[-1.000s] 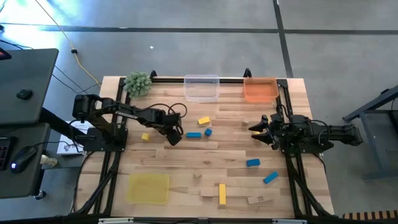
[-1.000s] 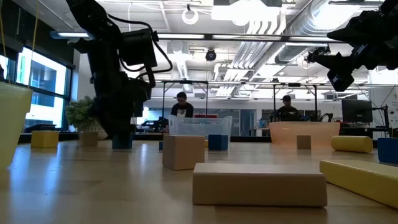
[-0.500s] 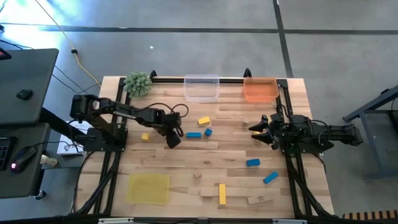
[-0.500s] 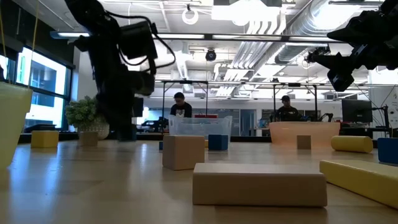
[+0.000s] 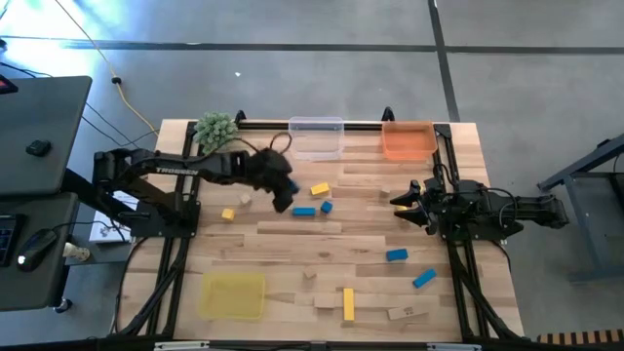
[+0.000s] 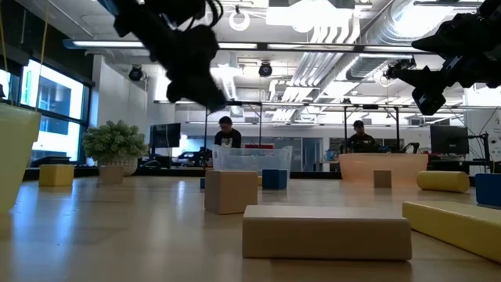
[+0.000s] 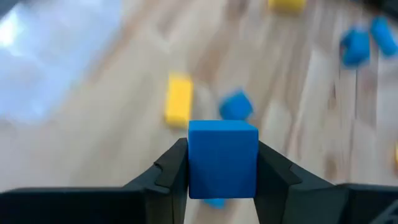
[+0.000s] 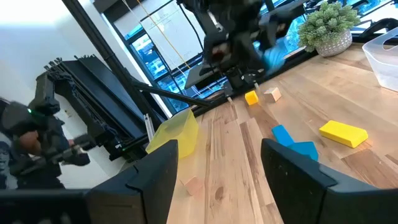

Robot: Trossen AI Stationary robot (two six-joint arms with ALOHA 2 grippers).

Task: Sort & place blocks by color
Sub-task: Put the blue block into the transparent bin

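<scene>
My left gripper (image 5: 284, 198) is shut on a blue cube (image 7: 222, 158) and is raised above the table's middle left; it shows high in the low view (image 6: 196, 74). Below it a yellow block (image 5: 320, 189), a blue bar (image 5: 303, 210) and a blue cube (image 5: 326, 206) lie flat on the table. My right gripper (image 5: 402, 203) is open and empty at the middle right, above the table (image 6: 427, 82). My left gripper pinches the blue cube between its two fingers (image 7: 171, 168), one on each of two opposite side faces (image 7: 194, 163). The fingers slant down from the table's left. The cube is lifted clear of the table and sits square between them.
A clear tray (image 5: 316, 136) and an orange tray (image 5: 408, 141) stand at the far edge, a yellow tray (image 5: 233, 294) at the near left, a green plant ball (image 5: 215, 130) at the far left. Other blue (image 5: 396, 255), yellow (image 5: 348, 303) and plain wood (image 5: 245, 200) blocks lie scattered.
My left gripper has risen from the tabletop with the blue cube held between its fingers, and has gone a little toward the far edge and the right. The cube is now lifted clear. A plain wood cube, earlier under the arm, now shows.
</scene>
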